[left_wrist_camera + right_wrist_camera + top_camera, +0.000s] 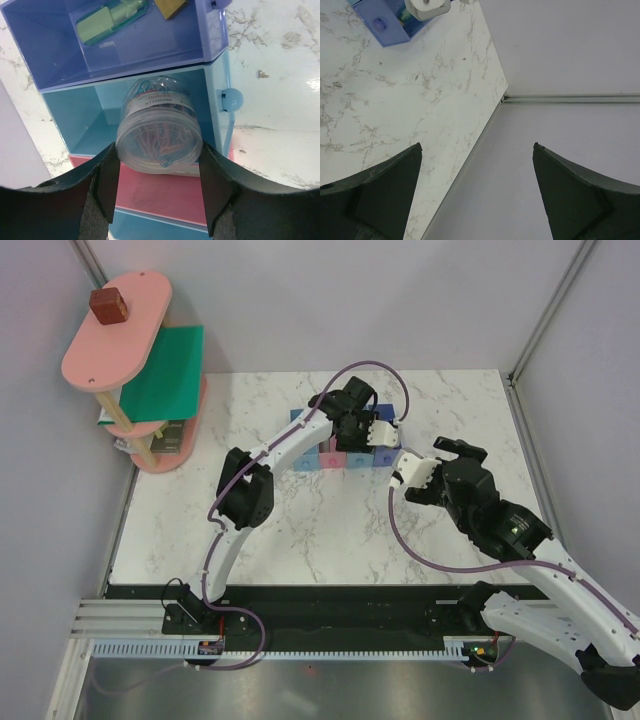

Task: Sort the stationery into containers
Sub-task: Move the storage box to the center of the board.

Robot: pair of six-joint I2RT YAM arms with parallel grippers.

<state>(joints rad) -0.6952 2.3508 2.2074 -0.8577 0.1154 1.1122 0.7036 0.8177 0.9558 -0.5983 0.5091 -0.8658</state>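
The containers (150, 60) are a row of joined bins, seen end-on in the left wrist view. The purple-blue bin (45, 45) holds a mint-green piece (95, 25) and a tan block (170, 6). A clear round jar of paper clips (159, 135) lies tilted in the light blue bin (75, 115), and my left gripper (159, 172) is shut on its lid end, one finger on each side. The pink bin (160, 192) lies under the jaws. In the top view the left gripper (375, 430) is over the bins (330, 460). My right gripper (476, 150) stands open and empty.
A pink-and-green tiered shelf (135, 370) stands at the back left with a brown cube (108, 305) on top. The right gripper (415, 475) hovers just right of the bins. The table's right edge (485, 130) and a grey wall run under it in the right wrist view.
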